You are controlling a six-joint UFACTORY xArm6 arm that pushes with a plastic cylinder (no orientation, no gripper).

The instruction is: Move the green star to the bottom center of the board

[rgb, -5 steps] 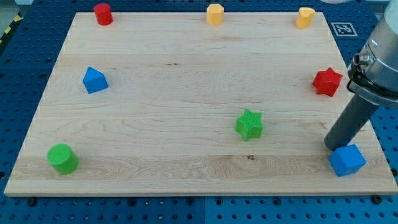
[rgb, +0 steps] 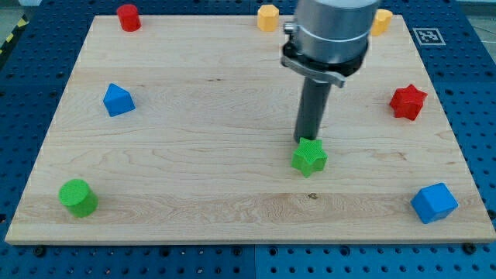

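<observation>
The green star (rgb: 310, 158) lies on the wooden board (rgb: 194, 178), right of centre and a little below the middle. My tip (rgb: 305, 140) stands just above the star at its top edge, touching or nearly touching it. The dark rod rises from there to the arm's grey body near the view's top.
A blue cube (rgb: 434, 202) sits at the bottom right. A red star (rgb: 408, 101) is at the right edge. A green cylinder (rgb: 78, 197) is at the bottom left, a blue block (rgb: 118, 100) at the left. A red cylinder (rgb: 128, 16) and two yellow blocks (rgb: 267, 16) (rgb: 380, 21) line the top edge.
The arm has swung from the right side, beside the blue cube, leftwards to the top edge of the green star. The star sits about where it was.
</observation>
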